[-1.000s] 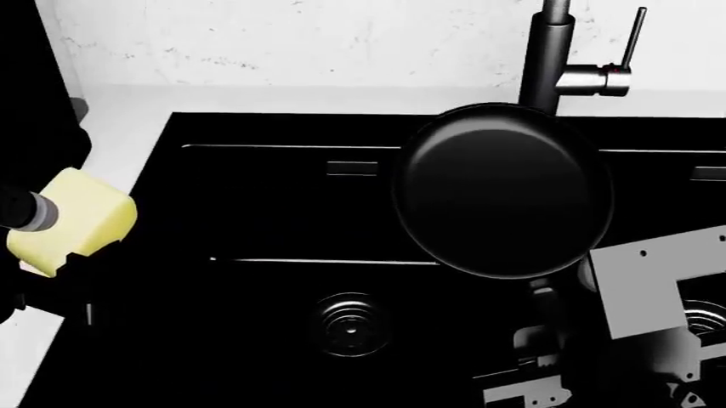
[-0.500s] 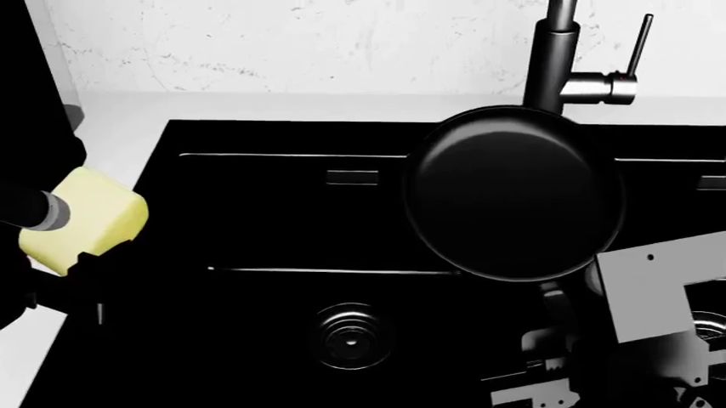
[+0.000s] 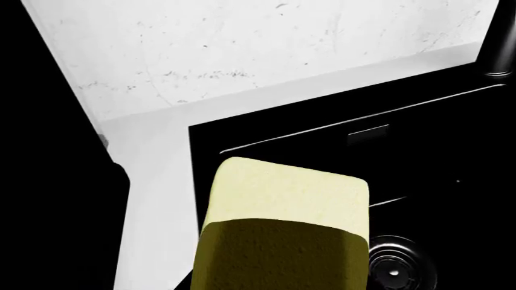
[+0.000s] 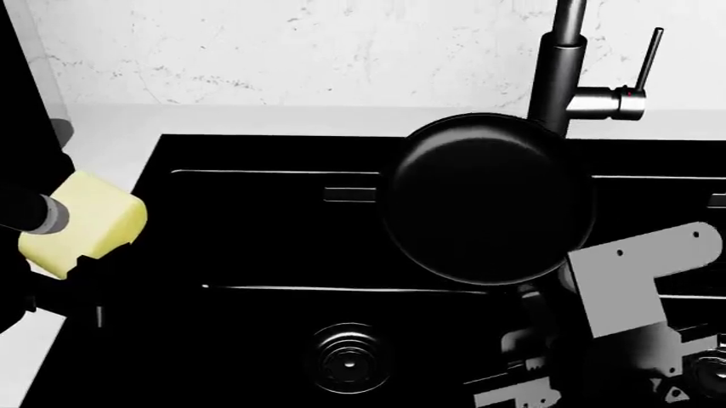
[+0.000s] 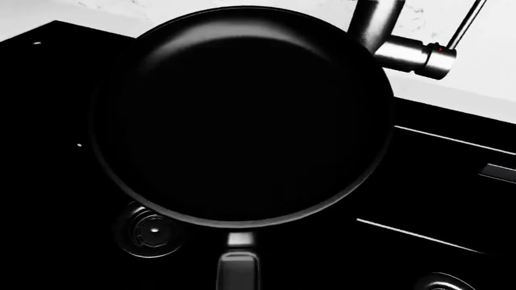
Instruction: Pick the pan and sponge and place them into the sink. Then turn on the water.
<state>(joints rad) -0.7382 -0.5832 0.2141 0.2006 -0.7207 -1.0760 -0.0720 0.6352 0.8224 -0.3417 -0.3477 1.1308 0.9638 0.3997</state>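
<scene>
The round matte black frying pan [image 4: 485, 200] hangs level above the large glossy black two-basin sink [image 4: 244, 234], roughly over the divider between the basins and just in front of the tall dark grey cylindrical faucet [image 4: 562, 64] with its thin lever handle [image 4: 648, 58]. Its shallow rim catches a faint grey sheen, while the flat inside is almost featureless black. The short black handle [image 5: 238, 266] points back toward the robot, and in the right wrist view it runs out of the picture's lower edge (the fingers themselves are not shown there). In the head view the right gripper [image 4: 533, 327] sits at the handle's near end beneath the pan's edge, grey bracket plates beside it; how its jaws stand cannot be told, though the pan is carried off the sink by that arm.

The small pale yellow rectangular sponge [image 4: 82, 223] with rounded corners is held up at the sink's left edge, over the border between the black rim and the pale grey countertop [image 4: 102, 136]. The left gripper [image 4: 57, 246] is closed on it, dark fingers clasping its near end. In the left wrist view the sponge [image 3: 284, 226] fills the foreground, its far half lit and its near half in olive shadow, with one round ridged metal drain [image 3: 395, 272] showing past it.
</scene>
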